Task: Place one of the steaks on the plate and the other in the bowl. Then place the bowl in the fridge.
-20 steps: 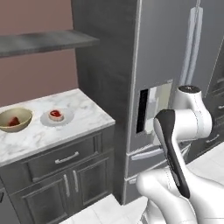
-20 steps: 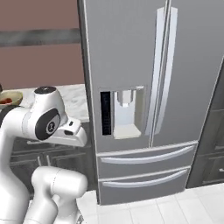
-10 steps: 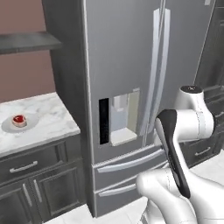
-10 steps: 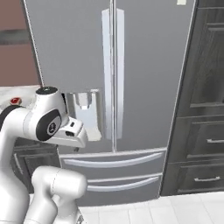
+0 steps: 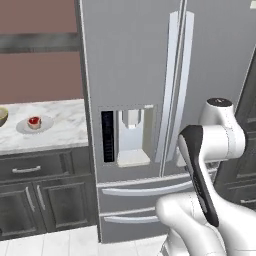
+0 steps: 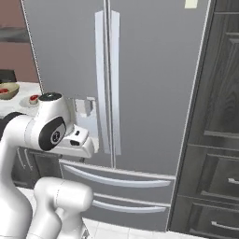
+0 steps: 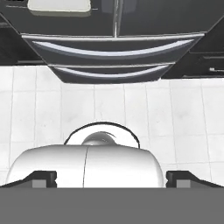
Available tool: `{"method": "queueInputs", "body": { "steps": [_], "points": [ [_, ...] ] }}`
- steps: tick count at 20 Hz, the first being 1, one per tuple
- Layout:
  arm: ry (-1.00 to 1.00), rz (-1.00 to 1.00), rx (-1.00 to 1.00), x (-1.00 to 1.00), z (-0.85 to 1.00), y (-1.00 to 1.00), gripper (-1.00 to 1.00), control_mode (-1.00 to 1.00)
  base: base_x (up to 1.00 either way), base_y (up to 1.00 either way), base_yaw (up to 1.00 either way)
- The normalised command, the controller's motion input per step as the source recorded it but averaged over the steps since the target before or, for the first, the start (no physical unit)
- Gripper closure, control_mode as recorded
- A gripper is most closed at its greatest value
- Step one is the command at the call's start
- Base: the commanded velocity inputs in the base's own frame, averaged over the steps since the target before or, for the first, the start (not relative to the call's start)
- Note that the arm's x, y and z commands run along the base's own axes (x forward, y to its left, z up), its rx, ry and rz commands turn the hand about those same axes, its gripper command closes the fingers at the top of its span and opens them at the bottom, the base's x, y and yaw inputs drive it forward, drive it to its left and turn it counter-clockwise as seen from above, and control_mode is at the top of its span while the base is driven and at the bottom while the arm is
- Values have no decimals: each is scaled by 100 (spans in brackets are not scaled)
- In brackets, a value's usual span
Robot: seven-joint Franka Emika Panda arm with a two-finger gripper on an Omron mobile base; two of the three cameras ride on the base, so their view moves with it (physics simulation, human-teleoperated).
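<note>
Steaks: one small red slab lying on the light-grey plate, about midway between the front and back of the marble desk and toward its right end as seen from the left base view; same slab and plate visible small in the right base view, just left of the fridge side. Second steak sitting inside the tan bowl, red showing above the rim; bowl cut by the left picture edge in the left base view, just beside the plate, not touching it as far as can be told.

Fridge standing upright at the right end of the desk, both French doors closed, long vertical handles side by side at the centre seam, dispenser panel in the left door, two bottom drawers closed. Dark cabinets to the right of the fridge; dark drawer and doors under the desk.

End effector spread wide, two dark finger tips far apart at the bottom of the hand view, nothing between them, nothing touched. Pointed down at the pale tiled floor in front of the fridge drawers, well apart from plate, bowl and both steaks. Arm folded close before the fridge, white hand block level with the dispenser in the right base view.
</note>
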Motion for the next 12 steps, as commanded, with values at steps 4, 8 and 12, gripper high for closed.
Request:
{"method": "queueInputs", "body": {
  "steps": [4, 8, 12],
  "points": [
    [0, 0, 0, 0, 0, 0, -100, 100, -4, -31, 23],
    [0, 0, 0, 0, 0, 0, -100, 100, 3, -7, -5],
    [0, 0, 0, 0, 0, 0, -100, 100, 2, -30, -31]
  ]
}}
